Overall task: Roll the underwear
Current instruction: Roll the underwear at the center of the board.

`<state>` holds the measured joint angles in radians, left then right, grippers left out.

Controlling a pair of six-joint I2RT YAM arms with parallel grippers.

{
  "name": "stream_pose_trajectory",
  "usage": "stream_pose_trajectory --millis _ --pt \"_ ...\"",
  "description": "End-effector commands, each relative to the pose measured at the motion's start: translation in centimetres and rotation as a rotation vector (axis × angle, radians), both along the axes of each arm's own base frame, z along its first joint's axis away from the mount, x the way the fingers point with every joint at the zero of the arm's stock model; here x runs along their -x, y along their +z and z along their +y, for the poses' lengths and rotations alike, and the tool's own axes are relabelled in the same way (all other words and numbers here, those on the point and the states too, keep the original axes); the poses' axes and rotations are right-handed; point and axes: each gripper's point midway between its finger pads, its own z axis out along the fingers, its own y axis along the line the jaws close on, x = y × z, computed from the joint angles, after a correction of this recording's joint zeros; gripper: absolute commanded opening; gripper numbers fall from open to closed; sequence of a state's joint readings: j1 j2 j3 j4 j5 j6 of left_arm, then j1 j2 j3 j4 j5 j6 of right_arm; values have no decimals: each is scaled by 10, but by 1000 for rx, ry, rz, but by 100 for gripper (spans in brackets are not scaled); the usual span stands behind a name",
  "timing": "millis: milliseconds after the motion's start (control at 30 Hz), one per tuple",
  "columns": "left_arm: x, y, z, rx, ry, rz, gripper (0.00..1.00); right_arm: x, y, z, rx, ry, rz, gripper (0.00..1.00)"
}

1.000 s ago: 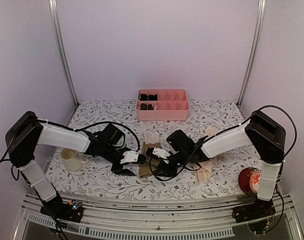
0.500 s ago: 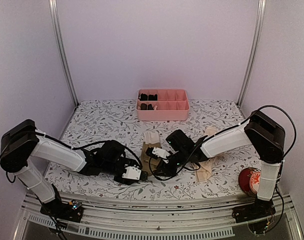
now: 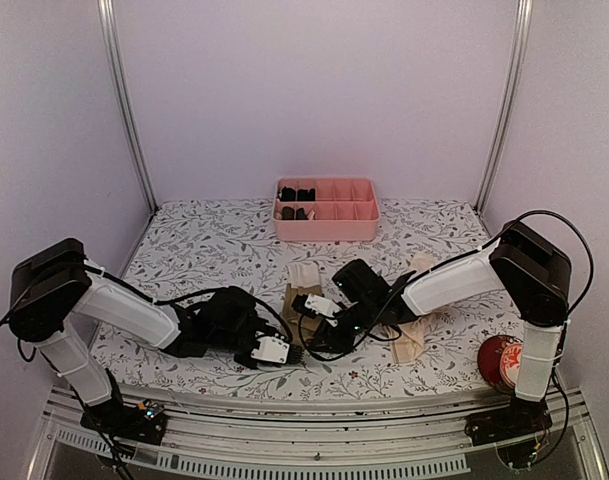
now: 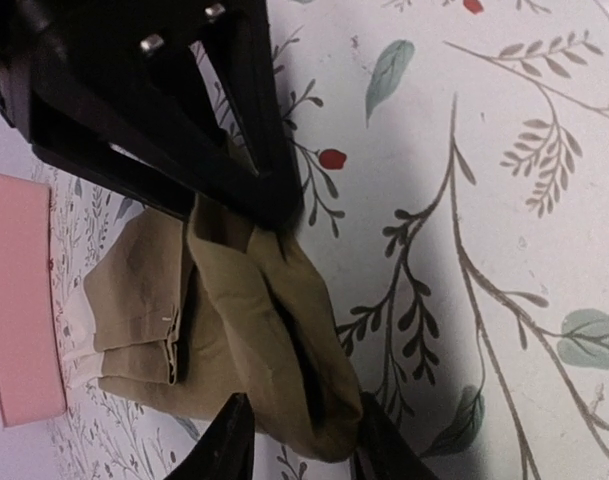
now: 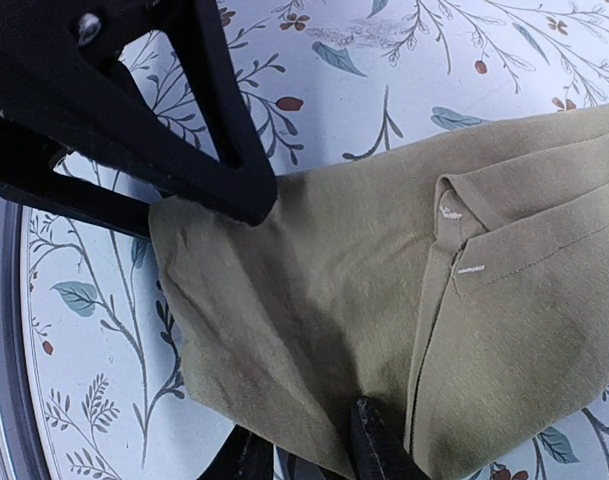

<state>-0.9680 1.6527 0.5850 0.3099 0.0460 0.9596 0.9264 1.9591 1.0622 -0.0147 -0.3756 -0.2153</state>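
Neither garment is rolled: right gripper (image 5: 284, 330) pinches olive underwear (image 5: 504, 200), left gripper (image 4: 289, 330) straddles its fold, grip unclear; beige underwear (image 3: 410, 345) untouched.

The left gripper (image 3: 292, 353) advanced, closing around the underwear (image 4: 254, 300).

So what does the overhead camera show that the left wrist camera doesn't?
Only overhead: both arms, the peach-beige underwear, a red object, black bundles in the tray. Only left wrist: the olive-brown underwear's stacked folds up close, between the left gripper's fingertips. Both: that garment, the pink tray, the floral tablecloth.
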Motion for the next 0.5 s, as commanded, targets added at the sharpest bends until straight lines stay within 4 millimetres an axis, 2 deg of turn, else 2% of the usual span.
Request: stream_pose_trajectory --millis 0,100,200,367,467 --pt "9 -16 7 -51 -5 29 29 0 -8 -5 27 -9 20 27" --pt "8 -10 5 -31 2 43 15 1 -4 -7 20 -1 1 29" --pt "7 1 2 2 1 85 7 1 5 -9 1 9 -37 33" --pt "14 7 2 5 -25 211 7 2 19 -15 -15 18 -143 46" --pt "15 10 3 -2 -34 281 8 13 25 -15 -21 63 -237 55"
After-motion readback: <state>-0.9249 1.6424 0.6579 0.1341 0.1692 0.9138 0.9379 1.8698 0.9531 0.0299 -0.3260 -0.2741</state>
